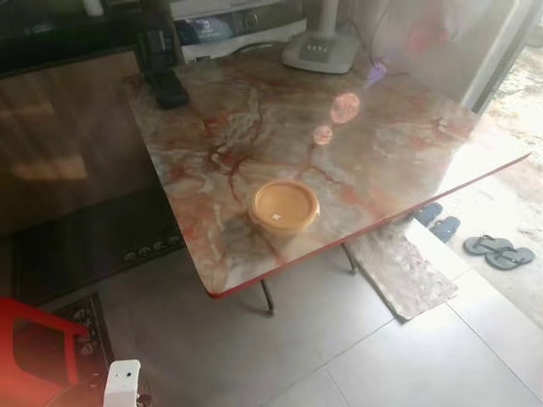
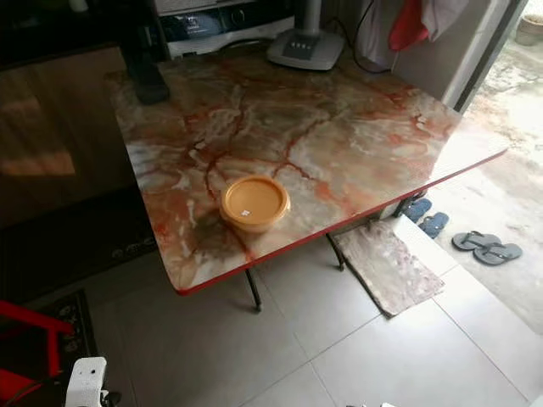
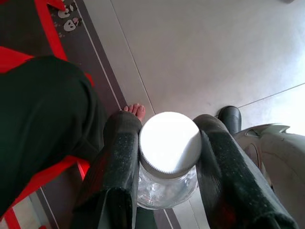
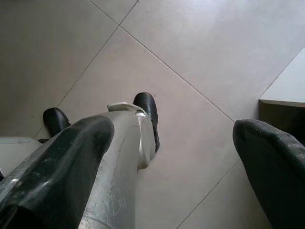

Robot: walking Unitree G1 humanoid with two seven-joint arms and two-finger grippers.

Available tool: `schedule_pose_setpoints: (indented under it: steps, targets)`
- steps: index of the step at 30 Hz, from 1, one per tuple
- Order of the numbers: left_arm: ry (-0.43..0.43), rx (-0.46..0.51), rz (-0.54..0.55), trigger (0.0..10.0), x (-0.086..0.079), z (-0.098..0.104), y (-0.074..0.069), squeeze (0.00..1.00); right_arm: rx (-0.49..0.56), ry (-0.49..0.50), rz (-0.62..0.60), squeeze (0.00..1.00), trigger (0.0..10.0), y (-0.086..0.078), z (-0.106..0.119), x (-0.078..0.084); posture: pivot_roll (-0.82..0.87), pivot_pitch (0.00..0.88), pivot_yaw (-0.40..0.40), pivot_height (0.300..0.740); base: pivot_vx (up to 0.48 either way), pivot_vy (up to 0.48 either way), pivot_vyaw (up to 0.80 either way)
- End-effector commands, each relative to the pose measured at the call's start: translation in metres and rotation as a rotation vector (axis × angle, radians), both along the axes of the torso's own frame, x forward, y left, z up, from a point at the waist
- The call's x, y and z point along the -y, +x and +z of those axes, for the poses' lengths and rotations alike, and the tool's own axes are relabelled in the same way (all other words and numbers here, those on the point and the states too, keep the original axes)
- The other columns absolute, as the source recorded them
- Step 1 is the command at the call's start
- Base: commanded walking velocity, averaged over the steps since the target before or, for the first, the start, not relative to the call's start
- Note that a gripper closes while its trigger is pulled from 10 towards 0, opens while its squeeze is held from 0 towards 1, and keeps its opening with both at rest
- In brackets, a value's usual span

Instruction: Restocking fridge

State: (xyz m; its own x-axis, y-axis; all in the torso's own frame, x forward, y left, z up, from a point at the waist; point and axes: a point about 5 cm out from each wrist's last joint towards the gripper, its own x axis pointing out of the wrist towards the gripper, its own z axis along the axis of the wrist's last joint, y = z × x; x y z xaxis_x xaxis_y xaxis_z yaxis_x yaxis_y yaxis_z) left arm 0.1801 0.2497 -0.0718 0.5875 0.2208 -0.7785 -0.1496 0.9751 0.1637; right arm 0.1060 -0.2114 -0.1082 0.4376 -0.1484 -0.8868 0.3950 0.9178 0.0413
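Left pincer (image 3: 169,157) closed on clear glass jar with white screw lid (image 3: 169,143), low beside leg; right pincer (image 4: 174,157) wide open, empty. Glass: rigid, slippery, breakable, fairly heavy; best gripped under lid. Yellow lidded plastic tub (image 1: 284,206) at worktop's (image 1: 382,144) 6 o'clock edge.

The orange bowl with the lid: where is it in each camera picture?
Left eye view: orange bowl near the marble table's front red edge.
Right eye view: same bowl, same front edge.
Left wrist view: not in it.
Right wrist view: not in it.
Shared landmark: blue sandals on the floor.
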Motion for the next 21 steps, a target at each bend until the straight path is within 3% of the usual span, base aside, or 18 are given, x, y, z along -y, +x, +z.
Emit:
schedule_pose_setpoints:
  steps: [1,12,21]
  targets:
    - [0.010,-0.013,0.014,10.0,-0.0013,-0.0023,-0.0055,0.00,-0.012,0.004,-0.013,0.00,10.0,-0.0045,-0.0013,-0.0001,0.05,0.105,-0.008,0.740,0.000,0.000,0.00]
    - [0.016,-0.019,0.022,10.0,-0.0028,-0.0022,-0.0057,0.00,-0.022,0.019,-0.049,0.00,10.0,-0.0063,-0.0024,-0.0024,0.06,0.128,0.003,0.740,0.000,0.000,0.00]
    - [0.018,-0.019,0.021,10.0,-0.0032,-0.0022,-0.0061,0.00,-0.026,0.024,-0.041,0.00,10.0,-0.0066,-0.0025,-0.0025,0.07,0.136,0.001,0.740,0.000,0.000,-0.80]
